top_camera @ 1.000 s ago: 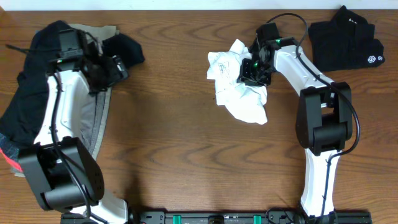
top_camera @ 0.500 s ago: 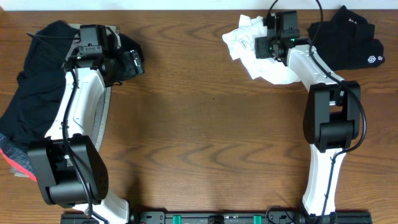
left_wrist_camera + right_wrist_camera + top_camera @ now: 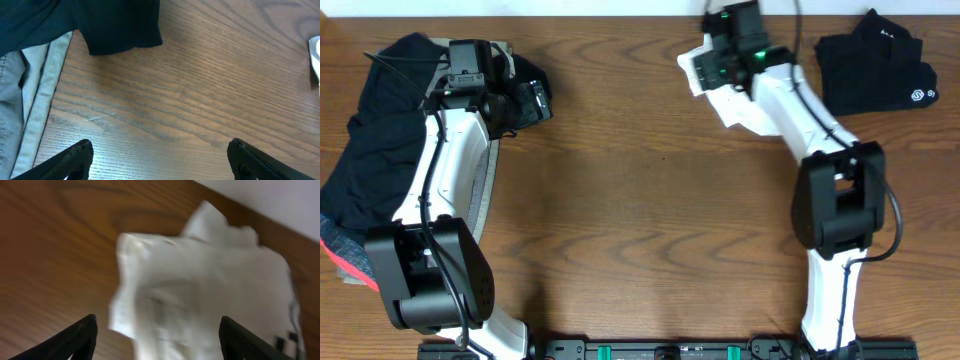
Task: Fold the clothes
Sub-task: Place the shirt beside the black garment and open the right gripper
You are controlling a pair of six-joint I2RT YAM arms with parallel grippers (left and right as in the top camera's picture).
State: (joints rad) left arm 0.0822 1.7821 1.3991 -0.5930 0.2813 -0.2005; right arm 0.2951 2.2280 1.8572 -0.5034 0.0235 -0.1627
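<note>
A crumpled white garment (image 3: 748,111) lies at the table's far edge, right of centre; in the right wrist view (image 3: 210,290) it is blurred and fills the space below the jaws. My right gripper (image 3: 712,62) (image 3: 160,337) hangs over its left part, jaws wide open and holding nothing. A pile of dark clothes (image 3: 365,150) with a grey garment (image 3: 485,190) lies at the far left. My left gripper (image 3: 532,100) (image 3: 160,160) is open over bare wood just right of the pile, with a dark sleeve (image 3: 125,30) and a grey hem (image 3: 35,100) ahead of it.
A folded black garment (image 3: 875,65) with a white logo lies at the far right corner. A red-striped piece (image 3: 345,262) pokes out under the left pile. The wooden table (image 3: 650,230) stretches between the arms.
The white garment has gone from the table's middle to the far edge with my right gripper, which now sits there with open jaws. The left arm shifted slightly, then stayed still.
</note>
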